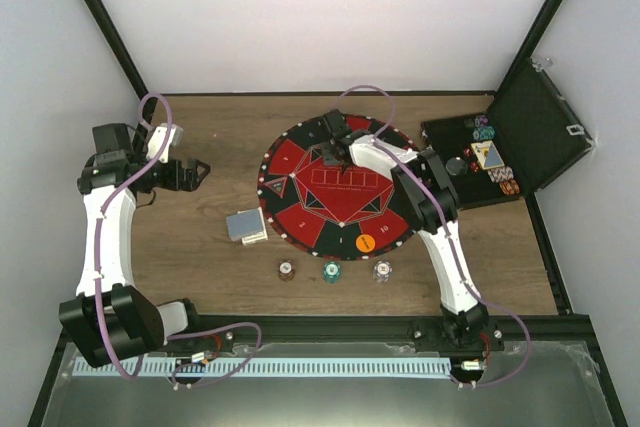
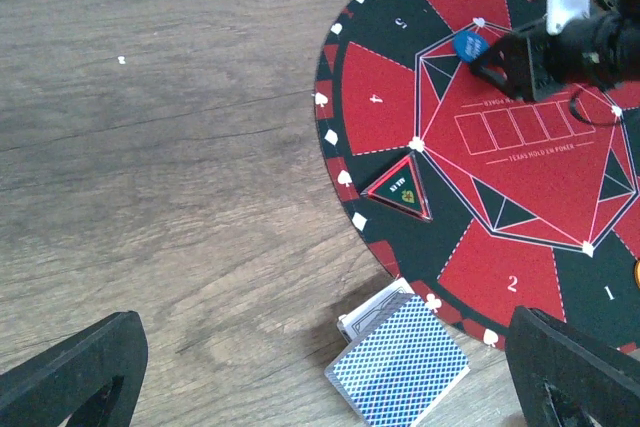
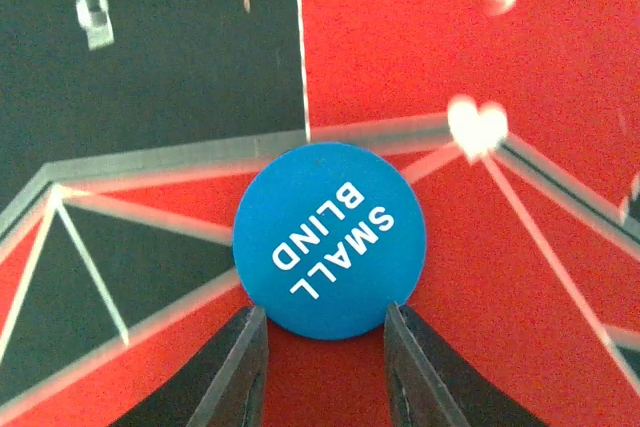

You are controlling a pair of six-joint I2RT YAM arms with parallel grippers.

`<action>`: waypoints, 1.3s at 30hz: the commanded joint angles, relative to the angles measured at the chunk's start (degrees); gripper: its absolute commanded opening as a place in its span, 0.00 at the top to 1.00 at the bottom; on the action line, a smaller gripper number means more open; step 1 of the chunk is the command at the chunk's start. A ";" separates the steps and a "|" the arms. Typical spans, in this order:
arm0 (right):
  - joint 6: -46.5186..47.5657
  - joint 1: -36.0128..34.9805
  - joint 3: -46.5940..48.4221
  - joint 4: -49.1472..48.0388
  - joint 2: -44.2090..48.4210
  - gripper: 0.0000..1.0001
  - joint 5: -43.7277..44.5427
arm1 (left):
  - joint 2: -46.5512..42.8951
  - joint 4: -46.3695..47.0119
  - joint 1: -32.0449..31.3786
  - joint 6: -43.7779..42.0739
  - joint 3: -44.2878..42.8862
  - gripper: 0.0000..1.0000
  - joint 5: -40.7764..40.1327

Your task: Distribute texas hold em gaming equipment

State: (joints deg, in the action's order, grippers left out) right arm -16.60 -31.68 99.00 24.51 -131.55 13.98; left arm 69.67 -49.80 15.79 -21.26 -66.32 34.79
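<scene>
A deck of blue-backed playing cards lies on the wood table left of the round red-and-black poker mat; it also shows in the left wrist view. Red, teal and white chips lie in a row in front of the mat. An orange disc lies on the mat's near part. My right gripper is over the mat's far side, its fingertips closed against the lower edge of a blue "SMALL BLIND" disc. My left gripper is open wide and empty, above the table left of the mat.
A black hinged case stands open at the back right, with more chips and cards in its tray. A small triangular dealer marker lies on the mat's left part. The table's near edge has a black rail.
</scene>
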 commanded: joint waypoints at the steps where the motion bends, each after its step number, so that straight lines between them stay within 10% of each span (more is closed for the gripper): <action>1: 3.24 2.12 8.96 4.44 -9.09 0.66 -0.48 | 0.55 -1.34 0.33 -0.95 -1.47 0.00 0.26; 9: 4.65 3.13 20.22 9.35 -15.25 0.61 -1.94 | 1.29 -1.18 0.30 -1.13 -1.49 0.00 0.60; 19: 1.40 -1.88 -8.83 5.69 10.37 0.32 -2.07 | 1.40 -2.36 0.31 -3.09 -1.11 0.00 2.07; 27: -8.03 -12.27 -35.19 4.00 26.29 0.53 -1.31 | 0.58 -2.04 0.34 -2.58 -0.46 0.00 4.08; 39: -13.32 -15.96 -45.62 7.75 34.49 0.60 -1.03 | -1.09 -3.19 0.36 -2.31 -1.45 0.00 4.58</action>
State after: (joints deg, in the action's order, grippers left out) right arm -27.33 -47.35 56.34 27.99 -99.33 12.58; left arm 70.00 -52.12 15.81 -23.18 -66.32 37.85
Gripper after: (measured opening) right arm 0.402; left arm 0.999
